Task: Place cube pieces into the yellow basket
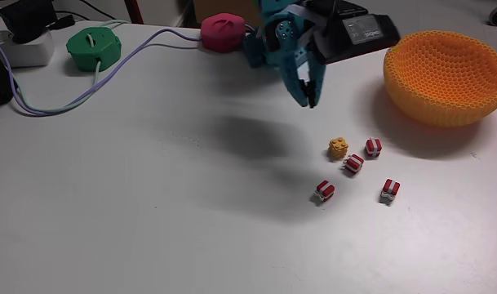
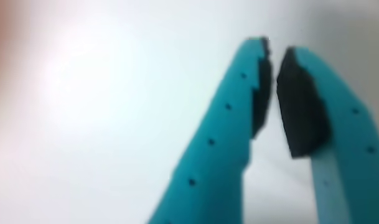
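Note:
Several tiny red-and-white striped cubes [image 1: 353, 164] lie scattered on the white table in the fixed view. One yellow-orange studded cube [image 1: 338, 147] sits at their upper left. The large orange-yellow honeycomb basket [image 1: 432, 94] stands at the right, apart from the cubes. My teal gripper [image 1: 311, 100] hangs in the air above and left of the cubes, pointing down, touching none of them. In the blurred wrist view the gripper [image 2: 275, 55] shows its dark pads almost together, shut on nothing, with white table behind.
A green round casing [image 1: 94, 46] and a pink round casing [image 1: 224, 31] sit at the back, joined by pale cables [image 1: 85, 94]. A white adapter [image 1: 26, 49] lies at the far left. The arm's shadow falls on the table's middle.

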Robot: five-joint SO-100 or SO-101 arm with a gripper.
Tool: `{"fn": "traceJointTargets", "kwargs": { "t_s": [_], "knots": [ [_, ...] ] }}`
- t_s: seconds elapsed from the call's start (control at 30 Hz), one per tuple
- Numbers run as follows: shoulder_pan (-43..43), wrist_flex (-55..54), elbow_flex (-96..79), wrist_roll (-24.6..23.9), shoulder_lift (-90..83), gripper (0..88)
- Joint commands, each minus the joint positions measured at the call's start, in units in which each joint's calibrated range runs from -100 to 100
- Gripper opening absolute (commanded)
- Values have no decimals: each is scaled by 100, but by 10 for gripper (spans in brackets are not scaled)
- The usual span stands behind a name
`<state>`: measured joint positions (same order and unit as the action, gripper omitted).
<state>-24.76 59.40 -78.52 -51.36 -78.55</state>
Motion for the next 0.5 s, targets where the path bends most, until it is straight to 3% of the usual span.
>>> {"fn": "traceJointTargets", "kwargs": {
  "t_s": [0.0, 0.07, 0.17, 0.37, 0.47],
  "knots": [
    [-609, -1952, 481, -1553, 1757, 1],
    [-833, -2569, 731, -1695, 2657, 1],
    [-1224, -2526, 1059, -1900, 3310, 39],
    [-1327, -2300, 1088, -1807, 3386, 215],
    [-1289, -2369, 1001, -1621, 3424, 252]
  ]
}}
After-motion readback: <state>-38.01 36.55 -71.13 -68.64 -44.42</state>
